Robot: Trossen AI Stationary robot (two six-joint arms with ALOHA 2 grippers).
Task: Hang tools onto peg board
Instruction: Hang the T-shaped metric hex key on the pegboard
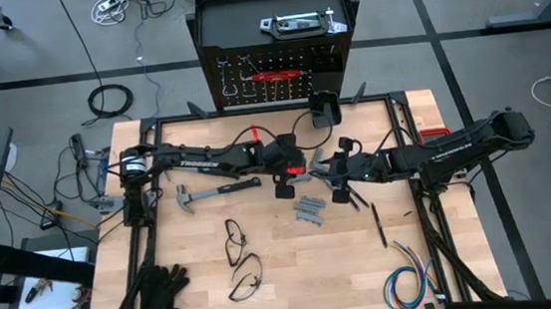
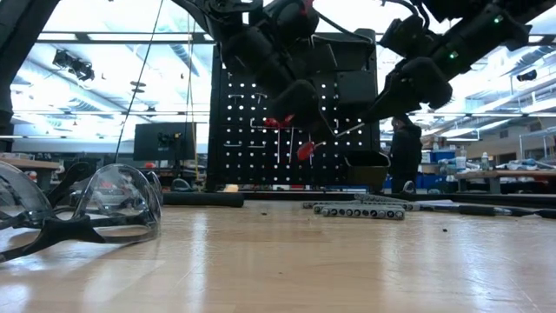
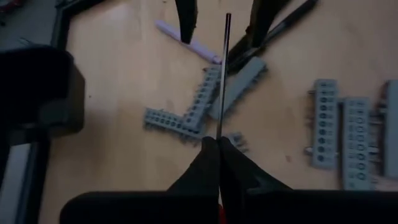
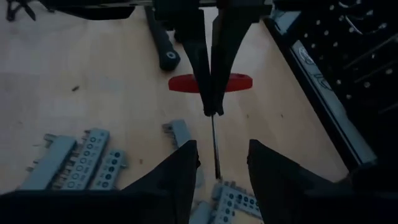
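Over mid-table, the left gripper (image 4: 211, 93) clamps a red-handled screwdriver (image 4: 210, 83) whose shaft points toward three o'clock, between the right gripper's (image 4: 219, 163) parted, untouching fingers.

Open-plan lab: monitors (image 2: 163, 139), ceiling strip lights (image 2: 104, 36).

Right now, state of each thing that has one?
Left gripper: shut on screwdriver, above the table.
Screwdriver: held, shaft reaching toward right gripper.
Right gripper: open, fingers either side of the shaft tip.
Hammer: lying flat on table.
Peg board: upright, red-handled tool hung.
Safety glasses: resting on table.
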